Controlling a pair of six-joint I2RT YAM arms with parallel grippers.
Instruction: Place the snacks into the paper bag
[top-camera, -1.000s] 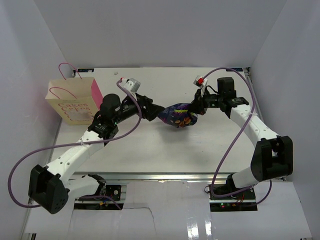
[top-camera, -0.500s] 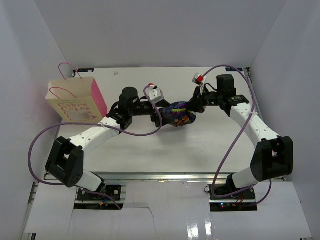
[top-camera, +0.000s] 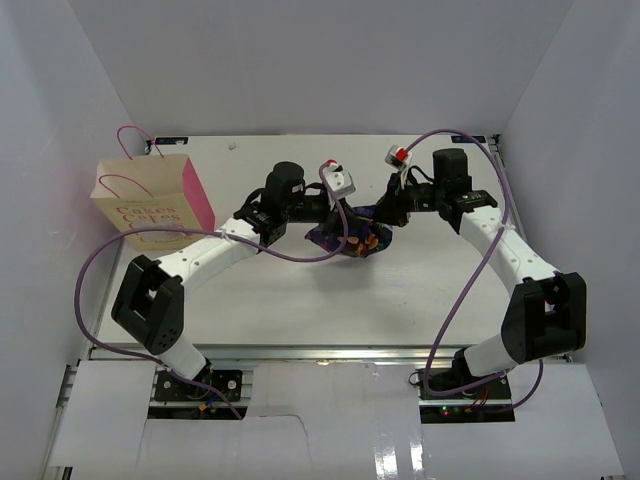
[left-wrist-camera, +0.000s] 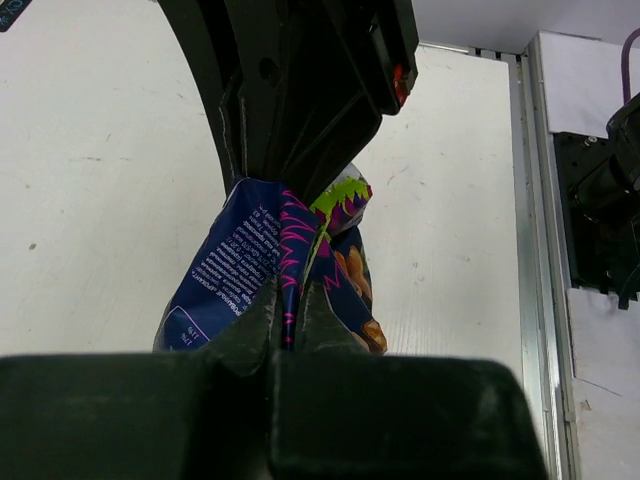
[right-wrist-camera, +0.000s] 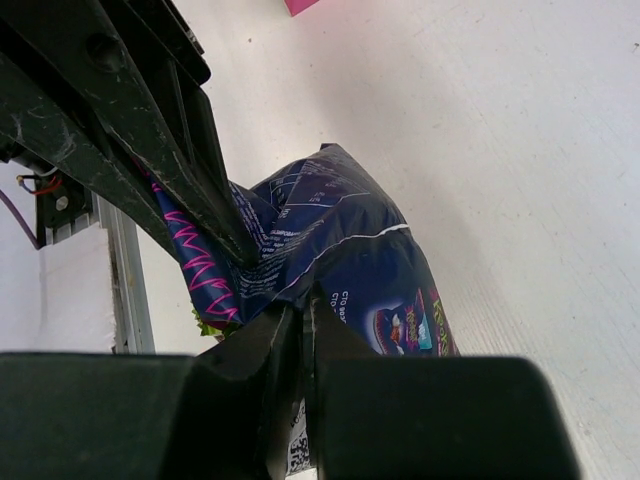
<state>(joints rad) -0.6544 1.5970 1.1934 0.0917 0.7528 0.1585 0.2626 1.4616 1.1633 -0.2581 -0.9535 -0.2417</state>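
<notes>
Two claws on one snack: left claw (left-wrist-camera: 292, 305) and right claw (right-wrist-camera: 300, 318) both pinch the crinkly blue snack bag (top-camera: 348, 238) around the middle of the counter (top-camera: 300, 290), well apart from the paper bag (top-camera: 150, 205). If both tug opposite ways, I'd bet it rips or slips.

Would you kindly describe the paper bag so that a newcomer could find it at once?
Look to the far left corner of the white table. There stands a beige paper bag with a bright pink side and thin pink handles, unlike the dark blue snack bag mid-table.
</notes>
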